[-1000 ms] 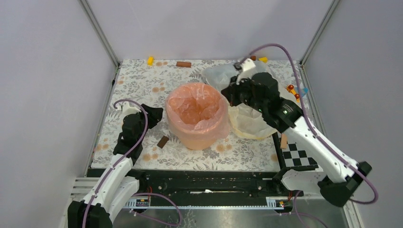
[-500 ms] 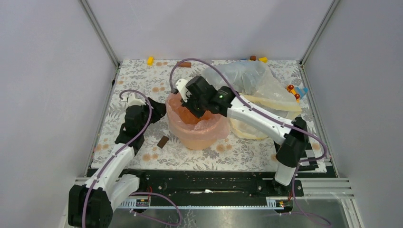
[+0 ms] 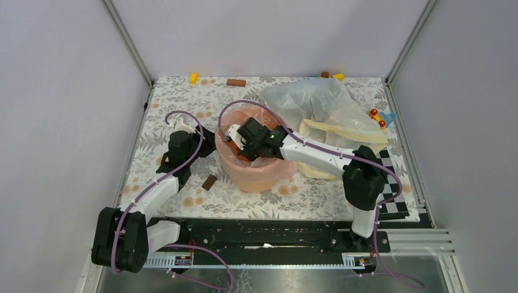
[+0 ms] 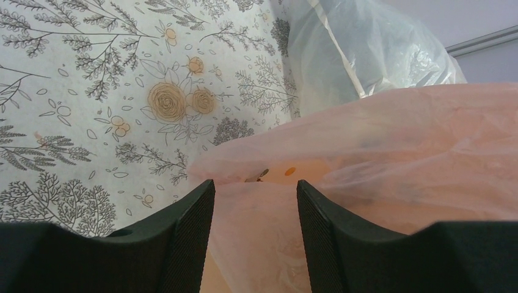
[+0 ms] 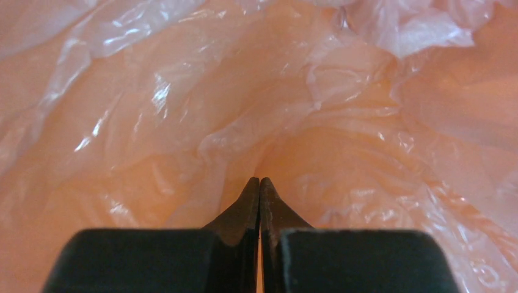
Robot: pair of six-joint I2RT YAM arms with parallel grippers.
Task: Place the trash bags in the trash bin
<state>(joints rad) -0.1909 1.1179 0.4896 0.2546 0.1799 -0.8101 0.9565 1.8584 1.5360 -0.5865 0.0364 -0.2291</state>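
The pink bag (image 3: 272,171) is seen seated inside the trash bin (image 3: 253,184) as a liner, its crumpled film filling the hollow and its mouth folded outward over the rim, so that a loose skirt is draped down the outer wall. The bin is stood upright near the middle of the floral table cover (image 3: 177,97), its long axis vertical and its opening turned upward, and the bag's opening is turned the same way. Nothing but crinkled pink film (image 5: 366,122) is shown within the bin by the right wrist view. The right gripper (image 3: 235,145) is lowered into the bin's mouth, its jaws pressed fully together with nothing pinched between them, the tips set against the film; its arm is stretched leftward across the table from the right base. The left gripper (image 3: 206,139) is held at the bin's left side, jaws parted, with the bag's skirt (image 4: 397,152) lying in the gap; whether the film is touched by the pads cannot be told. A clear whitish bag (image 3: 311,101) and a pale yellow bag (image 3: 333,131) are heaped just right of the bin, and a small brown block (image 3: 209,182) is laid near its left foot
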